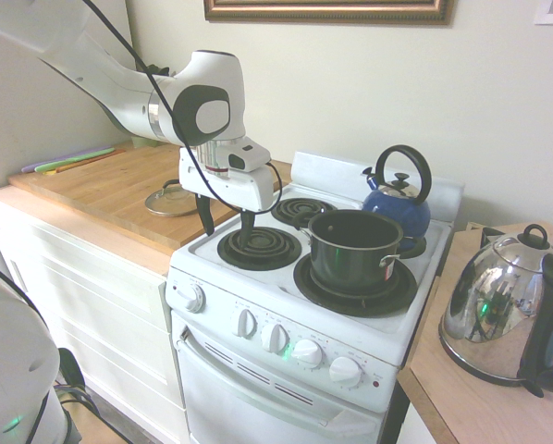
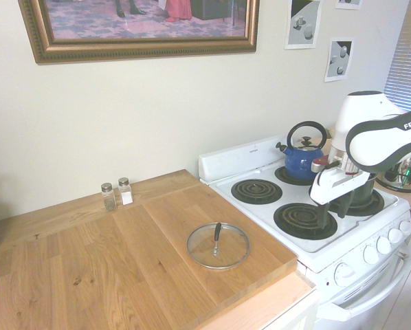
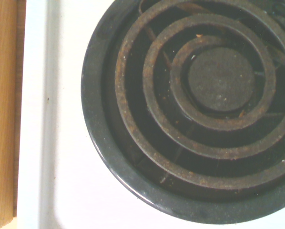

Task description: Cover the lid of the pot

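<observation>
one lid (image 2: 218,245) lies flat on the counter (image 2: 123,261), knob up; end effector (image 1: 227,222) released, empty.

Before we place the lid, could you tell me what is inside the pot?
The pot looks empty: bare dark inner wall shows. Its floor is hidden by the near rim.

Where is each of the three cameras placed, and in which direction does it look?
First exterior view: in front of the stove, looking at the wall; arm enters from the left, open gripper above a coil burner.
Second exterior view: over the wooden counter, looking along it to the stove; arm enters from the right.
Wrist view: straight down on that burner; no body visible.
Both exterior views share the lid, pot and blue kettle.
</observation>
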Tool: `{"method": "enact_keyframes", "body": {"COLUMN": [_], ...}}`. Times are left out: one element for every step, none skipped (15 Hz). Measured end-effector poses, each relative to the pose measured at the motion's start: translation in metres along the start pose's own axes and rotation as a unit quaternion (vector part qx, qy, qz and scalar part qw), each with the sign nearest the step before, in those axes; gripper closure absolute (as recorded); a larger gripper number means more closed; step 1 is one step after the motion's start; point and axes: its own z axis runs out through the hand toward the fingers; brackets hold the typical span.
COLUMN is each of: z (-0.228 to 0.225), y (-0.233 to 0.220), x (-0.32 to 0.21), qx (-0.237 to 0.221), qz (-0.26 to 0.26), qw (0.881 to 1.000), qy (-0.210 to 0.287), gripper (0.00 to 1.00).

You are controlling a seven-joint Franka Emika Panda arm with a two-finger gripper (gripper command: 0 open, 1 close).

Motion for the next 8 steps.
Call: {"method": "enact_keyframes", "body": {"z": [0.000,0.000,-0.003,-0.012,-0.025,-0.039,-0.051,-0.062], "y": [0.000,-0.001,-0.005,-0.013,-0.025,-0.039,-0.053,-0.067], "x": [0.000,-0.001,-0.001,-0.002,-0.004,-0.009,-0.016,-0.025], "qx": [0.000,0.000,0.002,0.007,0.014,0.022,0.027,0.028], "qz": [0.001,0.004,0.008,0.014,0.021,0.030,0.042,0.055], "qw": [1.000,1.000,1.000,1.000,1.000,0.999,0.998,0.997], "qy": [0.000,0.000,0.003,0.009,0.016,0.025,0.033,0.038], "gripper": [0.00,0.00,0.00,0.00,0.00,0.00,0.00,0.00]}}
